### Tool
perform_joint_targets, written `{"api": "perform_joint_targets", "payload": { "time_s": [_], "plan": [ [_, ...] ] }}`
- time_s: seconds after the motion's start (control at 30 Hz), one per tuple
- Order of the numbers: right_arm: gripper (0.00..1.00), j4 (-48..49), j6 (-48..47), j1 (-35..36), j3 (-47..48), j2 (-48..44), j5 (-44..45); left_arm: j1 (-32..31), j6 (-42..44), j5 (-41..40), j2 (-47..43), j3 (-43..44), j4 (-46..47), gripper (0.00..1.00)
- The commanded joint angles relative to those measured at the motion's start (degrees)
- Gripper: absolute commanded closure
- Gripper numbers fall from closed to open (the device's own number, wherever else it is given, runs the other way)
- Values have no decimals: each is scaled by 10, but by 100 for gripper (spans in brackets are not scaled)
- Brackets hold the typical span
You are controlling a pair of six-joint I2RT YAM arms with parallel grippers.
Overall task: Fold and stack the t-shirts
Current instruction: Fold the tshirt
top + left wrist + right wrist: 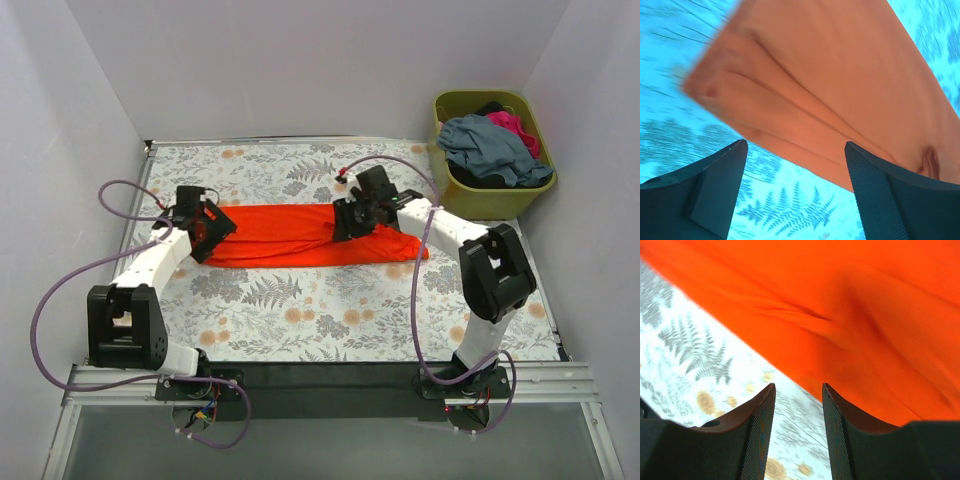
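With both arms' jaws apart and empty, I'd pinch the orange-red t-shirt [282, 236] at its ends through every layer.

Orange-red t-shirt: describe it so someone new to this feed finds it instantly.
Start at the floral table; across its middle lies a long, flat band of cloth, the orange-red t-shirt. It is the only garment on the table; the other shirts, grey-blue, pink and dark, are heaped in the olive-green basket at the far right corner.

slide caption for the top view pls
Left gripper and right gripper open over the folded orange-red t-shirt; olive basket back right.
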Motion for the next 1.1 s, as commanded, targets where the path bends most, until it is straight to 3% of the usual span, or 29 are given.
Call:
{"api": "perform_joint_targets", "payload": {
  "time_s": [0.0, 0.17, 0.53, 1.07],
  "plan": [
    [58, 32, -50, 56, 56, 36, -52, 53, 25, -7, -36, -22, -5, 28],
    [58, 32, -120, 125, 117, 87, -57, 119, 31, 13, -35, -43, 17, 35],
    [57, 33, -128, 141, 151, 131, -54, 192, -2, -50, -55, -102, 16, 52],
    [57, 33, -128, 141, 162, 149, -53, 194, 30, 34, 25, -103, 61, 56]
  ]
}}
